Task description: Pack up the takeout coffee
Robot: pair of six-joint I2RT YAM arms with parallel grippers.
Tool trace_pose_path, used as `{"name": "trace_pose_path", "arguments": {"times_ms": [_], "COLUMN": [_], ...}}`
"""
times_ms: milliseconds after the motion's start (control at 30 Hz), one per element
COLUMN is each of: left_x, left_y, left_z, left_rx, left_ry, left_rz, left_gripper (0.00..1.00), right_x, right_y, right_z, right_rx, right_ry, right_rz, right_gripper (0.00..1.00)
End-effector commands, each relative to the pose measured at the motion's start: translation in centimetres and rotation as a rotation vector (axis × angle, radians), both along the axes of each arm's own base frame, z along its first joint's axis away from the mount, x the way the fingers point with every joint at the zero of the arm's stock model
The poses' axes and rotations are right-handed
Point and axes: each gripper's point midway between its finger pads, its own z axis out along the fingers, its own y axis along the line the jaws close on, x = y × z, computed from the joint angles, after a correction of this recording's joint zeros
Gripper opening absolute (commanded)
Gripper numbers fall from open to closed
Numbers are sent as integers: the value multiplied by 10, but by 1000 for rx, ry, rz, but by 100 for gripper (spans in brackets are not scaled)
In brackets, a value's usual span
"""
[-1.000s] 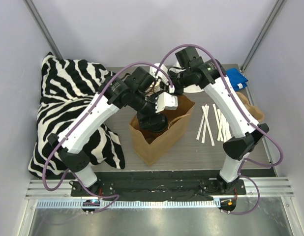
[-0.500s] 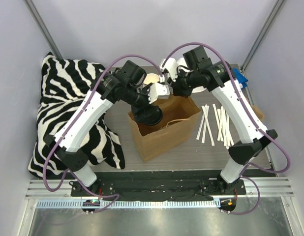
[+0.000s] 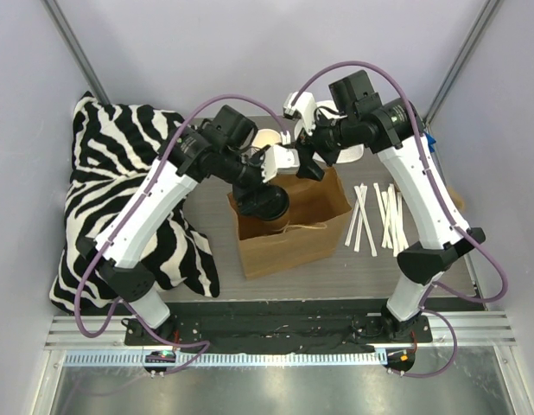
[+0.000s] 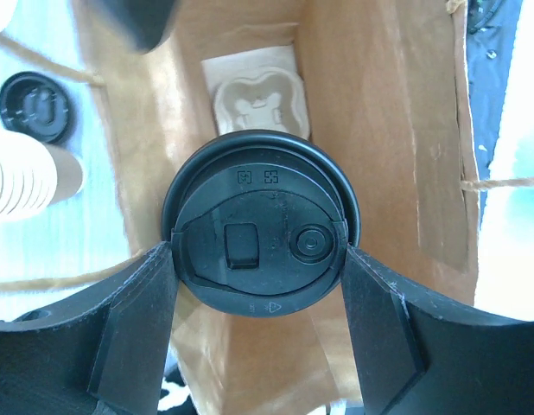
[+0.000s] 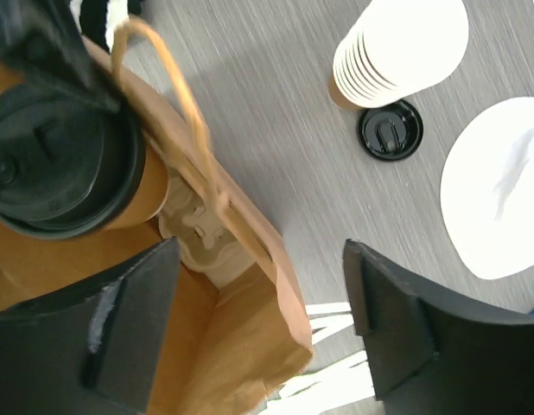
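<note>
The takeout coffee (image 4: 260, 229), a cup with a round black lid, hangs inside the mouth of an open brown paper bag (image 3: 293, 238). My left gripper (image 4: 260, 251) is shut on it, one finger on each side of the lid. A tan pulp tray (image 4: 254, 95) lies on the bag's bottom, below the cup. In the top view the coffee (image 3: 263, 203) sits at the bag's left side. My right gripper (image 5: 258, 251) is open above the bag's back right rim (image 5: 280, 277) and holds nothing. The brown side of the cup (image 5: 146, 194) shows in the right wrist view.
A stack of lidless cream cups (image 5: 401, 52) and a loose black lid (image 5: 390, 131) stand behind the bag, next to a white plate (image 5: 496, 199). White stirrers (image 3: 375, 216) lie to the right. A zebra-striped cloth (image 3: 120, 190) covers the left.
My right gripper has opened, let go of the bag's rim and drawn back and up. The bag now stands squarer. The left gripper still holds the coffee over the bag.
</note>
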Motion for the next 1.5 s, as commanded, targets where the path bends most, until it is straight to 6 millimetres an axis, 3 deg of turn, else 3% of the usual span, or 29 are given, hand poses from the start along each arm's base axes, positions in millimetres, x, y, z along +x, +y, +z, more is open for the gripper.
{"name": "trace_pose_path", "arguments": {"times_ms": [0,233,433,567,633,667,733,767,900,1033,1067,1133,1167,1400,1433,1467], "left_x": [-12,-14,-14,-14,-13,-14,-12,-10,-8,-1,-3,-8,-11,-15,-16,-14], "left_y": [-8,-8,-7,-4,-4,-5,-5,-5,-3,6,7,8,11,19,21,21], "left_z": [1,1,-5,-5,-3,-2,-1,0,-4,-12,-19,-21,-31,-54,-62,-58], "left_rx": [-42,-59,-65,-70,-89,-98,-115,-120,-105,-58,-43,-35,-13,8,22,11], "left_ry": [4,4,1,-9,-18,-10,-21,-25,-69,-189,-189,-219,-211,-305,-312,-346], "left_rz": [-49,-45,-25,2,20,35,59,73,87,92,85,73,70,81,81,92], "left_gripper": [0,0,0,0,0,0,0,0,0,0,0,0,0,0,0,0], "right_x": [5,-4,2,3,5,5,10,11,18,-1,-6,-15,-17,-38,-42,-47], "right_y": [13,32,45,45,45,46,46,45,45,38,38,35,35,29,29,27], "right_z": [5,-13,-32,-36,-29,-26,-15,-10,16,36,26,35,25,32,23,28], "right_rx": [41,83,103,103,120,135,158,176,253,328,329,358,344,380,374,388], "right_ry": [-24,10,83,110,93,102,68,76,20,-10,19,-19,-10,-119,-111,-131], "right_rz": [61,209,218,196,168,144,106,68,-26,-47,-42,-31,-24,-10,-6,0], "right_gripper": [89,88,72,45,37,26,14,2,1,1,1,1,1,1,1,1]}}
